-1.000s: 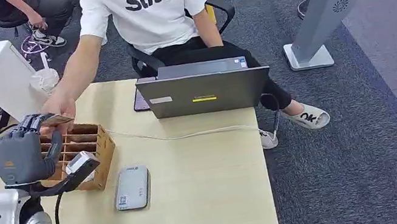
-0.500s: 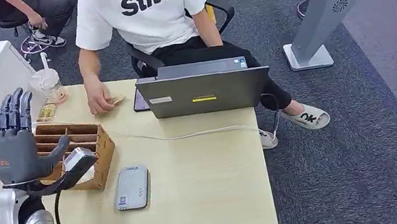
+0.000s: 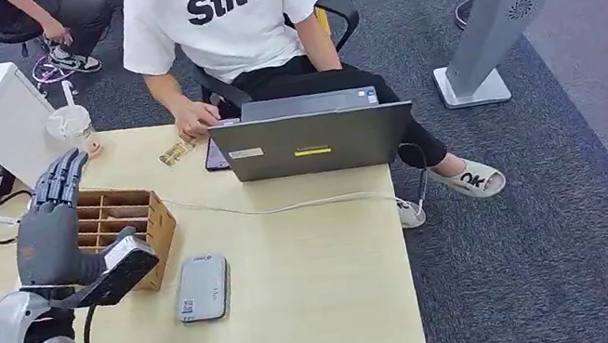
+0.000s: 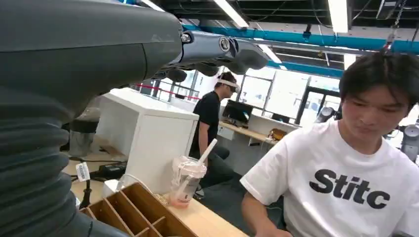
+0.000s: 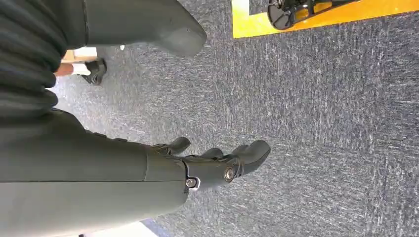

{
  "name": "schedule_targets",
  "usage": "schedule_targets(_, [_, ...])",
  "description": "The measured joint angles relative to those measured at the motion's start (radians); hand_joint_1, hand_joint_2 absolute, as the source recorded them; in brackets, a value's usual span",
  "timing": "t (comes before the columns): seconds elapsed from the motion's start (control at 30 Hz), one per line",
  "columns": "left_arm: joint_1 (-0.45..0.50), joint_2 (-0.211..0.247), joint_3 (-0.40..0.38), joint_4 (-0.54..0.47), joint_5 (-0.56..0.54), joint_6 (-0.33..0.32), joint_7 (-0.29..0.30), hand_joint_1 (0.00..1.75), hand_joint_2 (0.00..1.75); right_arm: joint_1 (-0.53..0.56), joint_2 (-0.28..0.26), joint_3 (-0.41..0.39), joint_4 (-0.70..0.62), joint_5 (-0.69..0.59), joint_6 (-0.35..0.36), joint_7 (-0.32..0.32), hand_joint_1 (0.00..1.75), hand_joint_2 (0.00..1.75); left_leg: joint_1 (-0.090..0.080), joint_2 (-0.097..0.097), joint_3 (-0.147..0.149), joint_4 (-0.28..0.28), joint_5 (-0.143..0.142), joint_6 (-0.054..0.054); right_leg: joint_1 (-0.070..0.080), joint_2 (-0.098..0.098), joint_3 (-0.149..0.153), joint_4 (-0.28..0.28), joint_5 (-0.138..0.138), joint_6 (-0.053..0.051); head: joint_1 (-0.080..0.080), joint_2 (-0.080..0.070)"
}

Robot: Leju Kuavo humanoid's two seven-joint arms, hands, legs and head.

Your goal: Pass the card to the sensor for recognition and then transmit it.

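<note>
Card-wise, your small tan printed card (image 3: 175,153) lies flat on the pale wooden table (image 3: 318,273), just left of the grey laptop (image 3: 311,139) and close to the hand (image 3: 197,119) of the seated person in the white T-shirt (image 3: 219,7). You can see your left hand (image 3: 50,226) raised palm-forward above the compartmented brown wooden box (image 3: 125,224), its fingers (image 3: 60,177) stretched out and holding nothing, well apart from the card. The grey rectangular sensor (image 3: 203,286) rests flat on the table just right of the box. Your right hand (image 5: 217,165) hangs over blue-grey carpet (image 5: 321,123), fingers loosely extended and empty. A plastic cup with a straw (image 3: 71,124) stands at the table's far left corner.
</note>
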Motion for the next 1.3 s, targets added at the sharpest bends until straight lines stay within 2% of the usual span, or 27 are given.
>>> schedule_targets(0.3, [0.005,0.012,-0.013,-0.028,0.004,-0.005,0.0,0.0,1.75,0.0,0.0,-0.003,0.0,0.0,0.0,0.0,0.0,1.75,0.0,0.0,0.0,0.0,0.0,0.0,0.0,0.0,0.0,0.0,0.0,0.0,0.0,0.0])
schedule_targets(0.47, [0.005,0.032,-0.037,-0.046,0.055,-0.069,0.007,0.0,1.75,0.0,0.0,-0.01,0.0,0.002,0.002,-0.016,0.0,1.75,0.0,0.0,0.0,0.0,0.0,0.0,0.0,0.0,0.0,0.0,0.0,0.0,0.0,0.0])
schedule_targets(0.57, [-0.004,0.076,-0.058,-0.052,0.1,-0.163,0.054,0.0,1.75,0.0,0.0,-0.018,0.0,0.007,0.011,-0.028,0.0,1.75,0.0,0.001,0.0,0.0,0.0,0.0,0.0,0.001,-0.001,0.0,0.0,0.0,0.0,0.0])
schedule_targets(0.7, [-0.029,0.175,-0.066,-0.047,0.143,-0.247,0.09,0.0,1.75,0.0,0.0,-0.027,0.0,0.008,0.011,-0.024,0.0,1.75,0.001,0.001,0.0,0.0,0.0,0.0,0.0,0.001,-0.001,0.0,0.0,0.0,0.0,0.0])
schedule_targets(0.87, [-0.024,0.255,-0.067,-0.037,0.181,-0.269,0.088,0.0,1.75,0.0,0.0,-0.036,0.0,0.012,0.011,-0.016,0.0,1.75,0.001,0.001,0.0,0.0,0.0,0.0,0.0,0.001,-0.001,0.001,0.0,0.0,0.0,0.0])
schedule_targets(1.13, [0.008,0.349,-0.078,-0.037,0.233,-0.305,0.11,0.0,1.75,0.001,0.0,-0.044,0.0,0.031,0.015,-0.017,0.0,1.75,0.0,0.001,0.0,0.0,0.0,0.0,0.0,0.001,-0.001,0.0,0.0,0.0,0.0,0.0])
schedule_targets(1.3, [0.022,0.385,-0.083,-0.037,0.237,-0.307,0.11,0.0,1.75,0.0,0.0,-0.045,0.0,0.036,0.015,-0.017,0.0,1.75,0.0,0.001,0.0,0.0,0.0,0.0,0.0,0.001,-0.001,0.0,0.0,0.0,0.0,0.0])
